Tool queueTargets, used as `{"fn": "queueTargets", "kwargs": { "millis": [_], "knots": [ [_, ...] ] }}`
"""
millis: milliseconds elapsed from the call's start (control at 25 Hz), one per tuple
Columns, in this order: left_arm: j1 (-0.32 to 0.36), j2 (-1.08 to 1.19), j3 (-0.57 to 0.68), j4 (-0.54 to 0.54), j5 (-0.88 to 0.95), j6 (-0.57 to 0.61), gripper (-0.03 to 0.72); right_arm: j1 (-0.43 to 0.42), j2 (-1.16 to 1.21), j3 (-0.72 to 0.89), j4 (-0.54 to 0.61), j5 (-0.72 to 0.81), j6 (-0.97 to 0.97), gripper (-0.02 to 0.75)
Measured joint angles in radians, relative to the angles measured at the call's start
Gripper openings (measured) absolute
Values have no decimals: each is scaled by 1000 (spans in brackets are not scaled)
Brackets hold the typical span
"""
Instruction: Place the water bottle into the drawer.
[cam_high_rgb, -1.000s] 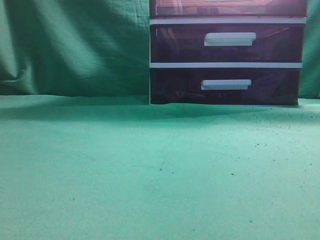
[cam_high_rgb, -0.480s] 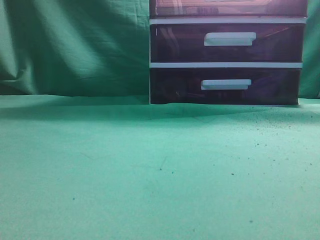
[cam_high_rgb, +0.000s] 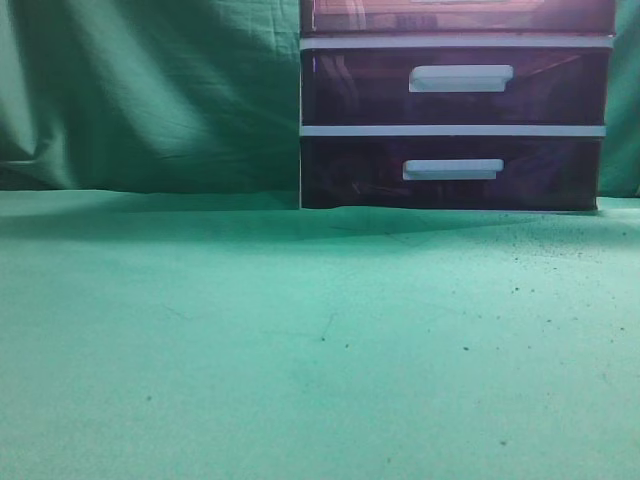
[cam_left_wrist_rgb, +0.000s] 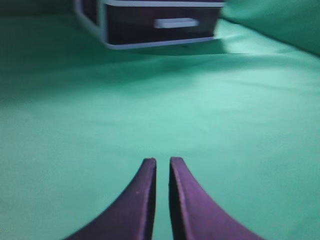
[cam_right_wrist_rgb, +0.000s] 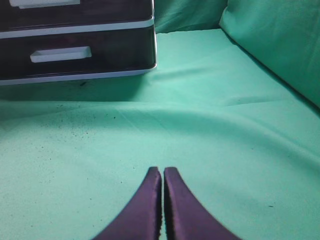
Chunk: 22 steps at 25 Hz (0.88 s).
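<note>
Nearest the cameras, both grippers hang low over the green cloth with nothing in them. The left gripper has its fingers drawn almost together, a thin slit of cloth showing between the tips. The right gripper is pressed tighter still, its tips all but touching. Neither grips an object. This reads as a rest posture — arms pulled well back from the drawer unit, leaving its front unobstructed.

The cloth in front of the unit is bare apart from dark specks and a few creases. No water bottle appears in any view; its location cannot be told from these views.

Farthest away, the unit stands at the back of the cloth against the green backdrop. Its two dark lower drawers are shut, each with a white bar handle. The top drawer — the target — shows only as a reddish-brown strip at the upper edge of the exterior view. Whether it is open or shut cannot be told. With the bottle out of sight, the task may already be complete or not yet begun.
</note>
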Motion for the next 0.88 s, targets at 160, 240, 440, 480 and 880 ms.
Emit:
{"fn": "queueTargets", "kwargs": {
  "millis": [160,240,440,480,880],
  "knots": [
    [166,0,0,73,0,19,69,0,0,0,0,0,0,0],
    [253,0,0,69,8,21,69,0,0,0,0,0,2,0],
    [462,0,-2,59,70,21,69,0,0,0,0,0,2,0],
    [496,0,-2,59,71,21,69,0,0,0,0,0,2,0],
    [584,0,-2,56,73,63,69,0,0,0,0,0,4,0]
  ]
}}
